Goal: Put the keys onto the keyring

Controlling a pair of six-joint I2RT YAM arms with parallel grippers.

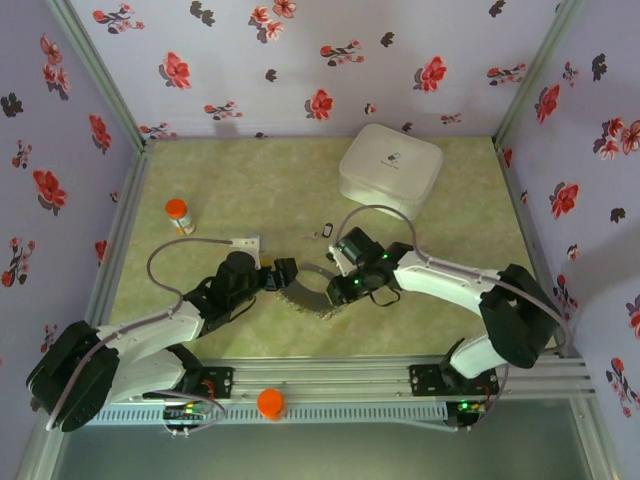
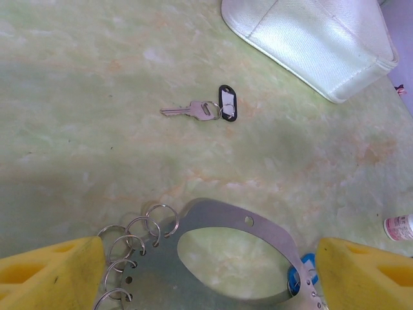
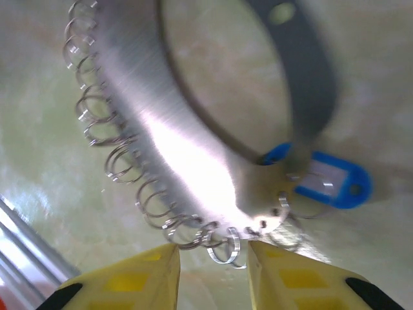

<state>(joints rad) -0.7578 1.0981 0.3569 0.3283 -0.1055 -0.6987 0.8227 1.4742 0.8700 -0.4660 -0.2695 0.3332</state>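
One key at the keyring (image 2: 258, 236), one lying apart.
My left pincer (image 2: 206, 274) stands spread wide about the keyring; my right pincer (image 3: 214, 271) is partly spread, small rim loops in its gap. Blue key (image 3: 332, 181) touches the keyring's end; black-and-silver key (image 2: 206, 108) lies well apart on the surface (image 2: 77, 97).

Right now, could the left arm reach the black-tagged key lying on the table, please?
Probably yes. The left gripper stands open over the keyring, and the black-tagged key lies flat on the table just beyond it, short of the white box, with nothing between.
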